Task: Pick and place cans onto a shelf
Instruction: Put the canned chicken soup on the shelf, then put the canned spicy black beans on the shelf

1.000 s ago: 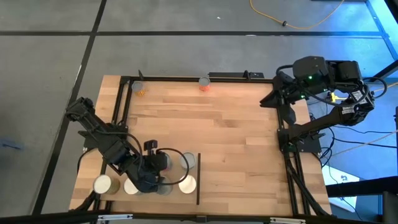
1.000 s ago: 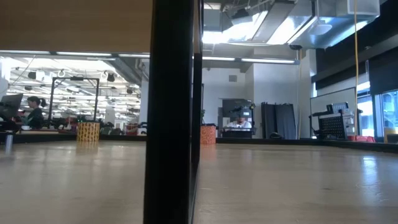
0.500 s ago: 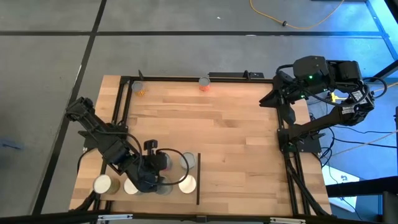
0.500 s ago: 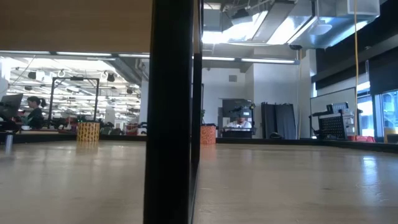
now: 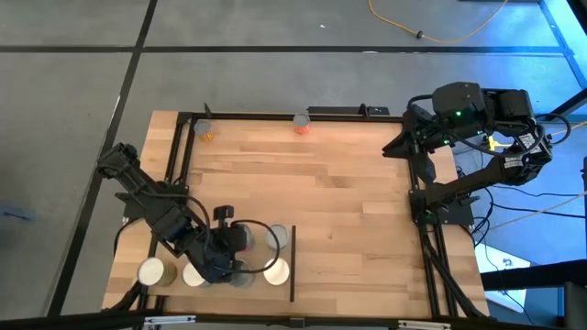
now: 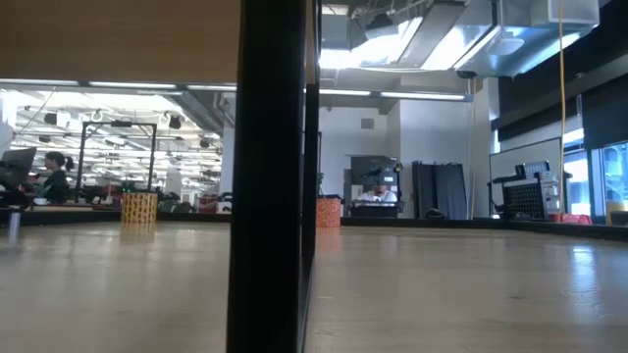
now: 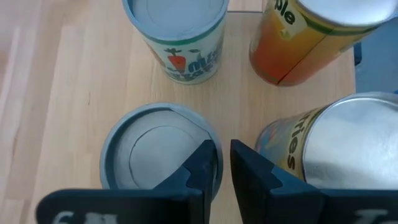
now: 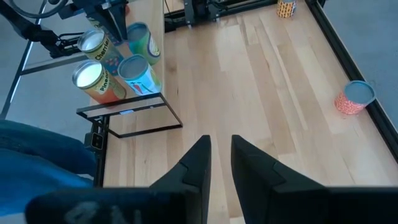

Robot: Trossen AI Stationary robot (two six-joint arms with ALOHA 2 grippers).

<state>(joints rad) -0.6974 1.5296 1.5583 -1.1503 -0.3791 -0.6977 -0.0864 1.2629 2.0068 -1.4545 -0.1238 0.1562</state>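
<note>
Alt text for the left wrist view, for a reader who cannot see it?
The left gripper hangs over a grey-topped can, fingers a narrow gap apart. Three more cans stand close by on light wood: a carrot-label can, an orange can and a silver-topped can.

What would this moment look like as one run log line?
left gripper: above grey-lidded can on shelf, nothing held | right gripper: parked, empty | two cans at far edge

yellow cable [image 5: 431,35], seated person [image 6: 54,177], grey floor [image 5: 73,92]
</note>
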